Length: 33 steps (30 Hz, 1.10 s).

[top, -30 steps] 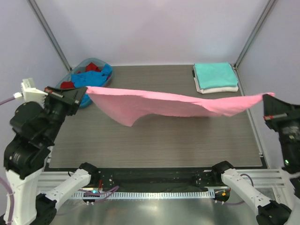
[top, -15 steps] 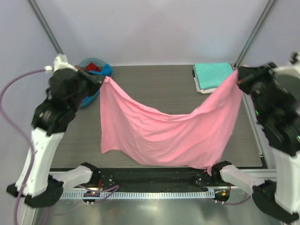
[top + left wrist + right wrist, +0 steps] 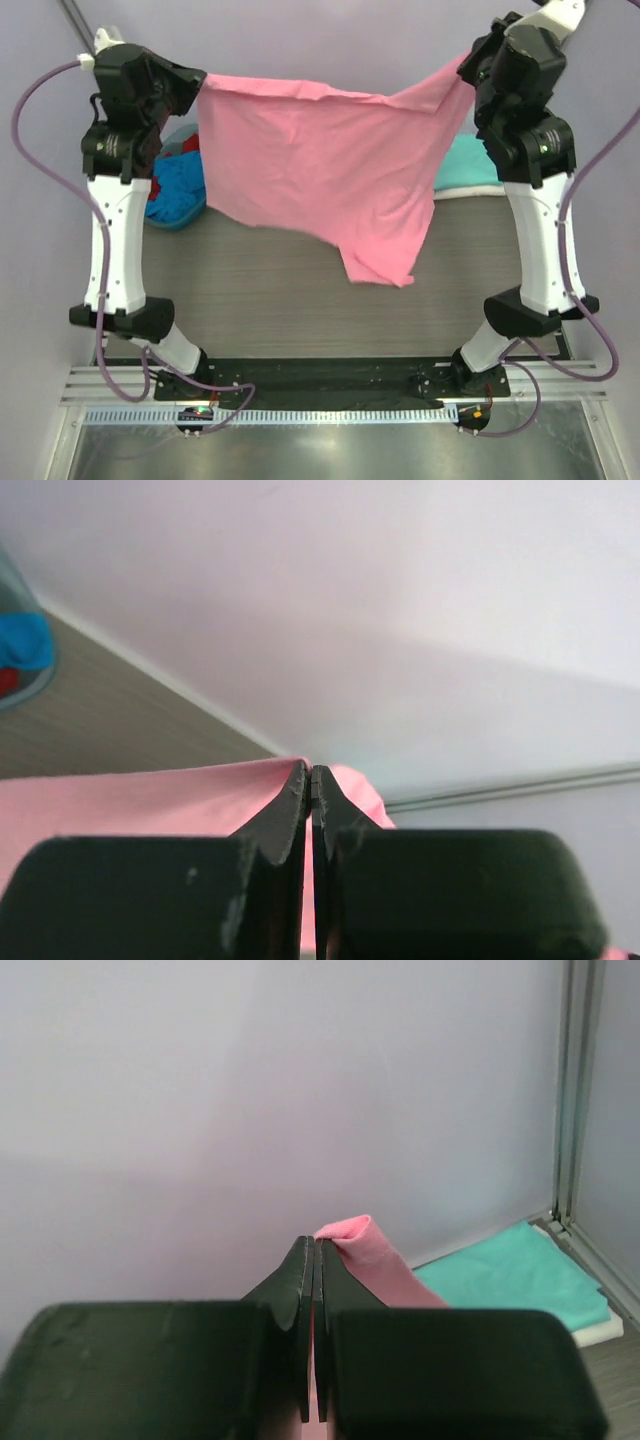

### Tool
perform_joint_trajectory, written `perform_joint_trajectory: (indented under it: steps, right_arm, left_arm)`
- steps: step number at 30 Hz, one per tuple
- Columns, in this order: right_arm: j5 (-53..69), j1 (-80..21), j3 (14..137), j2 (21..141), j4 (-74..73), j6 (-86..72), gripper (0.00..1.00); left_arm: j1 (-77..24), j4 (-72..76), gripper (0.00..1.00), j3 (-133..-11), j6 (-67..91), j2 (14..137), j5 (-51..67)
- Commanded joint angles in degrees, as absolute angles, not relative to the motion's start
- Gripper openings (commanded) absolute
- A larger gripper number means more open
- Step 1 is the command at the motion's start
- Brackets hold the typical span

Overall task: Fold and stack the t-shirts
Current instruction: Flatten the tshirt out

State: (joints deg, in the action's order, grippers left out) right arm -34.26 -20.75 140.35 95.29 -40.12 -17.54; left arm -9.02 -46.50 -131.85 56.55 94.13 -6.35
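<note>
Both arms stand tall. The left gripper is pinched tight on one top corner of the pink t-shirt. The right gripper is pinched tight on the other top corner. The shirt hangs in the air between them, above the table. At the far right, a folded teal t-shirt lies on a white t-shirt. A blue t-shirt sits in the basket at the far left.

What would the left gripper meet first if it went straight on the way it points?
Beyond the pink t-shirt it pinches, the left gripper faces the pale back wall; nothing else shows between, though depth is unclear.
</note>
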Motion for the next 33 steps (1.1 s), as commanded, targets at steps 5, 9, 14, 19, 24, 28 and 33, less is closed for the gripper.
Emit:
perform_joint_trajectory:
  steps: [5,9,14,19,24,28,33]
  right_arm:
    - [-37.36,-20.39,125.10,73.08,-34.10,-15.38,0.01]
    - [-32.88,-20.39,110.60,63.32,-36.03,-18.45,0.01]
    - [-25.61,-20.39,92.93,52.57,-44.81,-26.79,0.01]
    - [-10.66,-20.39,69.65,40.81,-51.58,-38.48,0.01]
    - [-7.47,-20.39,51.07,33.06,-57.92,-48.78,0.01]
    - [-12.12,-20.39,45.97,29.80,-59.41,-52.55,0.01]
    - [-17.92,-20.39,46.85,31.28,-55.57,-51.60,0.01]
  left_arm:
    - [-7.91,-40.43,0.00,-111.52,54.58,77.28,-0.35]
    - [-8.00,-37.01,0.00,-91.27,54.23,66.20,-0.35]
    - [-7.91,-39.98,0.00,-71.84,52.74,53.47,-2.01]
    - [-8.00,-44.65,0.00,-53.64,53.87,45.71,-6.06]
    - [-8.00,-45.44,0.00,-42.98,58.10,42.19,-7.91]
    - [-7.91,-44.21,0.00,-38.42,60.47,42.71,-10.79]
    - [-7.91,-40.96,0.00,-38.23,61.08,48.84,-10.99]
